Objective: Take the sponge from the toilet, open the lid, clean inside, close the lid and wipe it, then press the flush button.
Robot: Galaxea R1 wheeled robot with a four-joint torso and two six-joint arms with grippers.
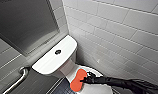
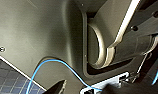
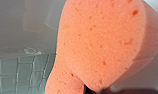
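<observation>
- At the right gripper [image 1: 86, 80], the sponge [image 1: 78, 80] is clamped by one edge, lying against the white toilet [image 1: 48, 63] just below the cistern.
- Beyond the gripper, the flush button [image 1: 58, 52] sits on the cistern top.
- I cannot tell the grip of the left gripper [image 2: 59, 88].

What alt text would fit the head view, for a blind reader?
The right gripper holds the sponge at the toilet, in front of its cistern. The flush button sits on the cistern top; white wall tiles and a grab bar stand around.

a thin blue cable [image 2: 57, 63] loops across a grey panel [image 2: 32, 30] beside dark floor tiles [image 2: 8, 81].
</observation>
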